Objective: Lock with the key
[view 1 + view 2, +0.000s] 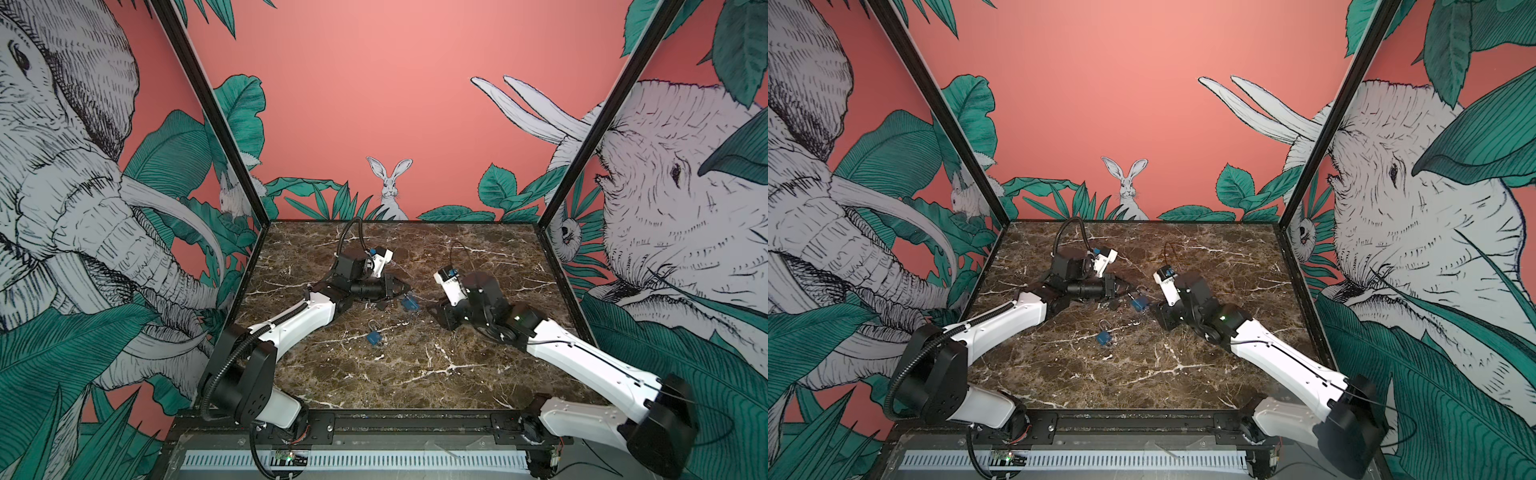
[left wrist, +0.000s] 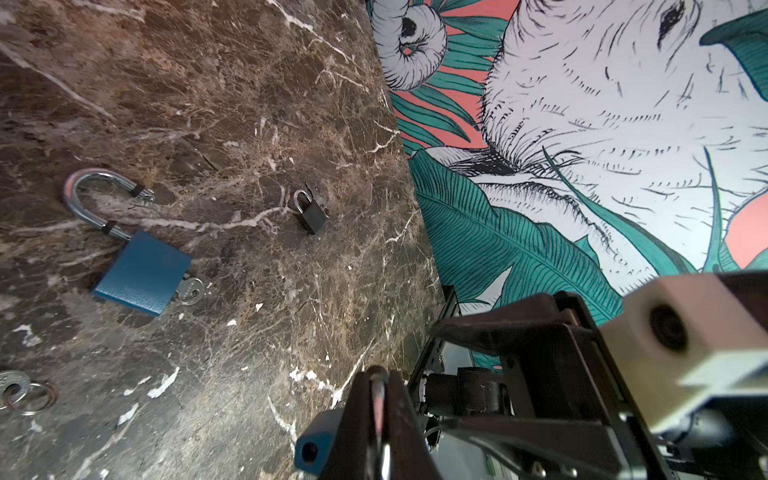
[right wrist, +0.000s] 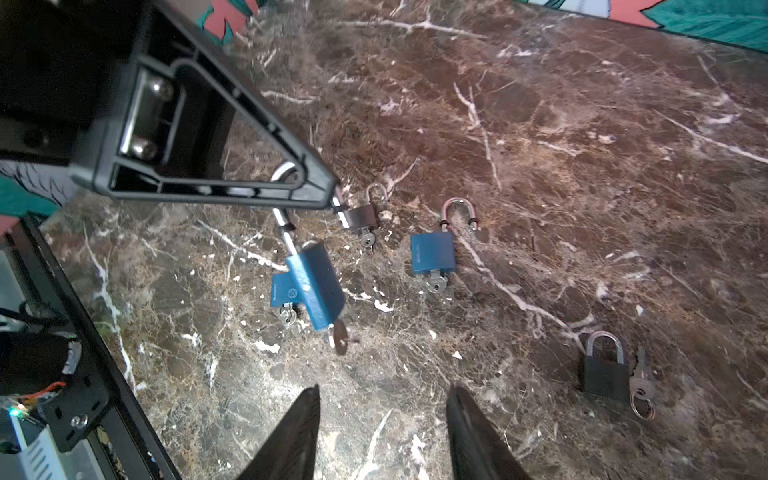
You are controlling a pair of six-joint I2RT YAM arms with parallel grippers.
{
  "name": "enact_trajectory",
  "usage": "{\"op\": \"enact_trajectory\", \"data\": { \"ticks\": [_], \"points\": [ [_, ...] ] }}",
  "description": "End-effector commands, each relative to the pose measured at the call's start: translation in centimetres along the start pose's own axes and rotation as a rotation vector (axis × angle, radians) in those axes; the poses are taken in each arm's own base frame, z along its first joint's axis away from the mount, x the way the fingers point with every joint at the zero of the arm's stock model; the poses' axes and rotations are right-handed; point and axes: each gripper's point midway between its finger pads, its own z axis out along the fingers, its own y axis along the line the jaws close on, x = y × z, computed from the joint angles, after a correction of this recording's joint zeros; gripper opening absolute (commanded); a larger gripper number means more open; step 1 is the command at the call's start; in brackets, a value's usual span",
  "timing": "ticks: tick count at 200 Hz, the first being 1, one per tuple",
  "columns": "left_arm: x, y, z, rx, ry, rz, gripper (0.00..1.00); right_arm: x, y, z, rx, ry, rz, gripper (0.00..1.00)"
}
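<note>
front of marble table [image 1: 395, 374] lies open — padlocks [image 1: 375, 337] clutter the middle.

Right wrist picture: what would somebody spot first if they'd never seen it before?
Probably the blue padlock dangling over the marble table, pinched by its shackle in the left gripper, with a key poking out of its bottom. Next come the locks lying on the table, like the open blue padlock and the shut black padlock. In both top views, the giant elephant wallpaper on the side walls grabs you too.
</note>
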Motion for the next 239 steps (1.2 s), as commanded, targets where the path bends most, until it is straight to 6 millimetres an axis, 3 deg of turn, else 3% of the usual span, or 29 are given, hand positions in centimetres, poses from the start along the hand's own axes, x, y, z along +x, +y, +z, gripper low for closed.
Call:
{"op": "enact_trajectory", "data": {
  "ticks": [1, 43, 108, 144, 172, 239],
  "points": [
    [-2.3, -3.7, -1.3, 0.056, -0.089, 0.048, 0.0, -2.3, 1.9, -0.6, -0.137, -0.153, 0.008, 0.5],
    [-2.9, -5.1, -1.2, 0.065, -0.106, 0.034, 0.0, -2.5, 2.7, 0.5, -0.212, -0.206, -0.024, 0.5],
    [-2.8, -6.4, -1.1, 0.068, -0.099, 0.038, 0.0, -4.4, 3.0, 1.9, -0.223, -0.244, -0.09, 0.48],
    [-2.7, -6.4, -1.1, 0.066, -0.096, 0.039, 0.0, -4.9, 2.8, 1.8, -0.206, -0.26, -0.11, 0.44],
    [-2.7, -6.5, -1.1, 0.071, -0.097, 0.039, 0.0, -5.1, 2.8, 2.0, -0.208, -0.253, -0.111, 0.3],
    [-3.0, -7.3, -1.4, 0.087, -0.098, 0.051, 0.0, -5.0, 3.0, 2.6, -0.219, -0.23, -0.114, 0.3]
  ]
}}
